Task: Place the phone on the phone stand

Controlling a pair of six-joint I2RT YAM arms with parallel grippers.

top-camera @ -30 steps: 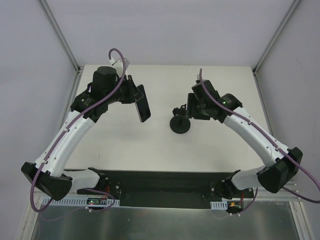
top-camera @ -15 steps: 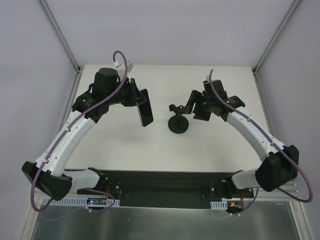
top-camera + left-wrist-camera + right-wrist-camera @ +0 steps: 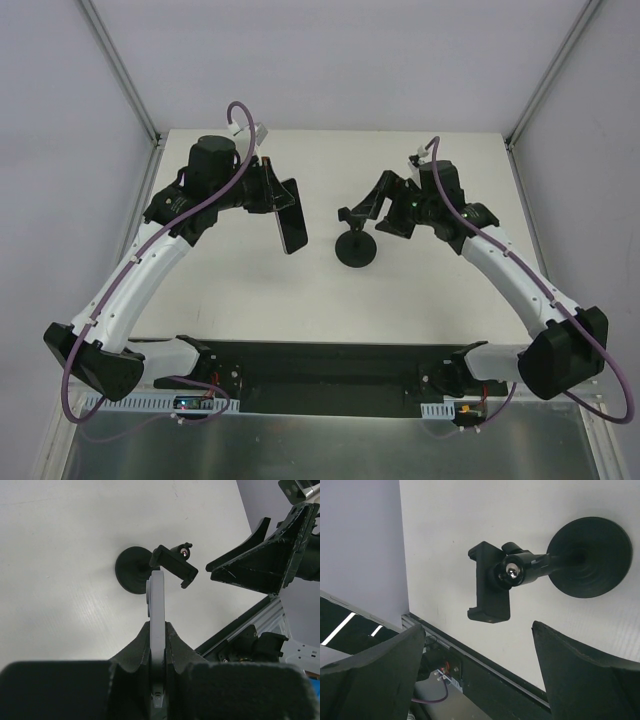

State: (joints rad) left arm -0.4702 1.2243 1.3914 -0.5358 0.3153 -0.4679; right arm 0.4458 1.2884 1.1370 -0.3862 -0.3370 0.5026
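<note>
My left gripper (image 3: 272, 195) is shut on the phone (image 3: 291, 216), a thin black slab held edge-up above the table, left of the phone stand (image 3: 357, 243). In the left wrist view the phone (image 3: 157, 605) shows edge-on between my fingers, its tip near the stand's clamp head (image 3: 173, 566) and disc base (image 3: 131, 571). My right gripper (image 3: 382, 202) is open, its fingers spread just right of the stand's clamp head, not touching it. The right wrist view shows the clamp head (image 3: 490, 582) and disc base (image 3: 590, 557) beyond my open fingers (image 3: 380, 670).
The white table (image 3: 330, 290) has a black rail along its near edge (image 3: 330, 365). Grey walls and metal frame posts (image 3: 120, 70) enclose the back and sides.
My right gripper has opened wide and moved slightly towards the stand's clamp head. My left gripper with the phone has shifted a little towards the stand.
</note>
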